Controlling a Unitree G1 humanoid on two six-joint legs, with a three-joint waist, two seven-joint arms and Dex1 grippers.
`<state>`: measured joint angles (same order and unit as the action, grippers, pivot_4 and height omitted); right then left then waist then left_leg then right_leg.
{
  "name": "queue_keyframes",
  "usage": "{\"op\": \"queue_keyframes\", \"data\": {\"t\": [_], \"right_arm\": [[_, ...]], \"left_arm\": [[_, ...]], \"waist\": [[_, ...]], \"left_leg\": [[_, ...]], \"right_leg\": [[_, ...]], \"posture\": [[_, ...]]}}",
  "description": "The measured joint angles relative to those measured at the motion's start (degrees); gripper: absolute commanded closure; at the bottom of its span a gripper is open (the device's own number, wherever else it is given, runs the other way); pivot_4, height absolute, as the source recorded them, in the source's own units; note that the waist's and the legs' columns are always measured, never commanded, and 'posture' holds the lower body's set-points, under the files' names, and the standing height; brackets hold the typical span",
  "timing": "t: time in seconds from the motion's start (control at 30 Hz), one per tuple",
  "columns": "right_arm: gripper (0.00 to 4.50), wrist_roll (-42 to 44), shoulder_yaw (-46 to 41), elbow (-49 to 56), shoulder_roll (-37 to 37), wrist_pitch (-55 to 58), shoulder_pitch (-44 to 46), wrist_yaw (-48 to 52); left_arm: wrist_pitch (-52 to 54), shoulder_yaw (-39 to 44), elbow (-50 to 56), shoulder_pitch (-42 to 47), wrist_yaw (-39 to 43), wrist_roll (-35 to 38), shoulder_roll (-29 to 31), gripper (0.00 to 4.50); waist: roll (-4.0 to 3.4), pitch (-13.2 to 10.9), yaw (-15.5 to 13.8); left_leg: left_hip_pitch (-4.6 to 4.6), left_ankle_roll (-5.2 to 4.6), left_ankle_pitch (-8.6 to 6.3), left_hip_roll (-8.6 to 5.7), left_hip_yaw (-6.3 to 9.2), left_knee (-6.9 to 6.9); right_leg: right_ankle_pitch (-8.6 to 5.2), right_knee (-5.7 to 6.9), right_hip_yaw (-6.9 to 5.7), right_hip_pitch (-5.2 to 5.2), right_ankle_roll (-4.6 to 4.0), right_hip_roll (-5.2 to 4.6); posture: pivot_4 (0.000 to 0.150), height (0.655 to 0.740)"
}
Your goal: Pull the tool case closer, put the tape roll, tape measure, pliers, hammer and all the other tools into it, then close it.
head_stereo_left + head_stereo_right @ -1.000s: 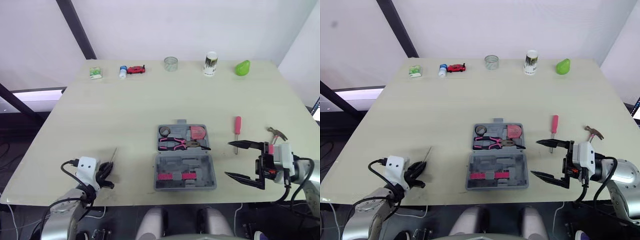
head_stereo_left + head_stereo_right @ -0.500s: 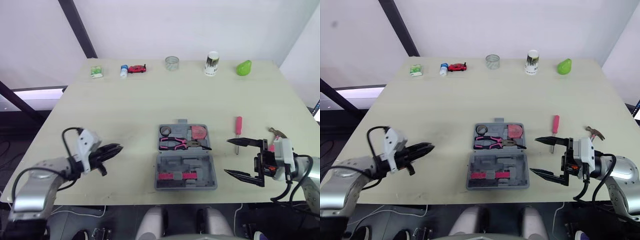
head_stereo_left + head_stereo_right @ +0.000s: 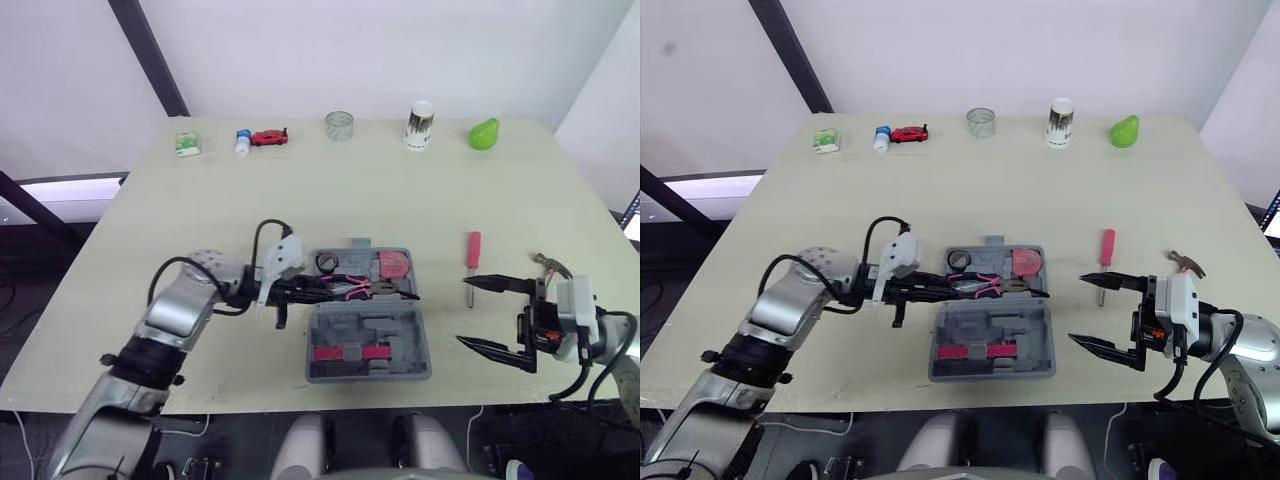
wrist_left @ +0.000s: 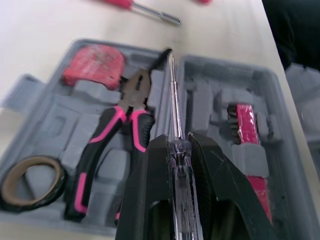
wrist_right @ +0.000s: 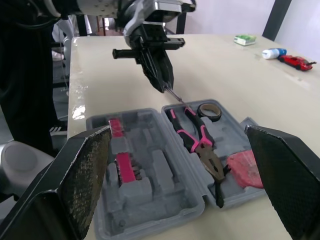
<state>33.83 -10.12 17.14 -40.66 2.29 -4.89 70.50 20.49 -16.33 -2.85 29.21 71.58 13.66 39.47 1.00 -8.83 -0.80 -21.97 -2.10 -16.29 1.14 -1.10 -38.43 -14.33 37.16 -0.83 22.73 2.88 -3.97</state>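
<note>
Our left gripper (image 4: 172, 144) pinches a thin clear-handled screwdriver (image 4: 171, 95), its tip over the pliers (image 3: 355, 289) by the hinge of the open tool case (image 3: 425, 365), which sits near us on the table (image 3: 300, 190). The right gripper (image 3: 463, 313) is spread wide and empty, just beside the case. We'd line the shaft up with a free groove (which one fits is hard to tell), lower it flat, then let go. The red screwdriver (image 3: 474, 255) and hammer (image 3: 553, 265) lie outside the case.
</note>
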Motion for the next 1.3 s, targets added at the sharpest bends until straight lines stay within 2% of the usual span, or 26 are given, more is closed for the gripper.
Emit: {"op": "queue_keyframes", "data": {"t": [0.23,0.47,0.7,1.3], "right_arm": [[0.00,-2.6,-2.2,0.2,-2.0,-0.1,-2.3,-2.3],[0.00,-3.3,-1.8,0.7,-2.0,0.0,-2.3,-3.6],[0.00,-4.1,-1.5,1.0,-1.6,-0.5,-2.3,-4.3],[0.00,-4.6,0.4,1.0,-0.4,-0.6,-1.2,-5.1]], "left_arm": [[0.6,-6.8,-1.4,2.8,1.0,-5.8,-3.0,4.40],[4.0,-9.8,-3.0,4.7,0.4,-8.9,-6.4,4.40],[7.3,-12.8,-3.1,5.7,-0.1,-12.0,-7.3,4.40],[12.9,-14.6,-3.2,8.2,-0.7,-15.8,-8.8,4.40]], "waist": [[0.02,0.0,0.1],[0.04,0.0,-0.1],[0.03,0.0,0.1],[0.04,0.0,-0.1]], "left_leg": [[0.00,0.00,0.00,-0.02,0.01,-0.03],[-0.04,0.00,0.00,-0.04,0.04,-0.14],[-0.01,-0.01,0.00,-0.04,0.05,-0.13],[0.00,-0.01,0.00,-0.05,0.06,-0.23]], "right_leg": [[0.00,0.01,0.03,0.00,0.01,0.00],[-0.01,0.09,0.02,0.00,0.02,0.00],[-0.01,0.16,0.05,0.00,0.01,0.01],[-0.02,0.29,0.04,0.00,0.01,0.00]], "posture": [[0.150,0.7400],[0.150,0.7400],[0.150,0.7400],[0.150,0.7400]]}}
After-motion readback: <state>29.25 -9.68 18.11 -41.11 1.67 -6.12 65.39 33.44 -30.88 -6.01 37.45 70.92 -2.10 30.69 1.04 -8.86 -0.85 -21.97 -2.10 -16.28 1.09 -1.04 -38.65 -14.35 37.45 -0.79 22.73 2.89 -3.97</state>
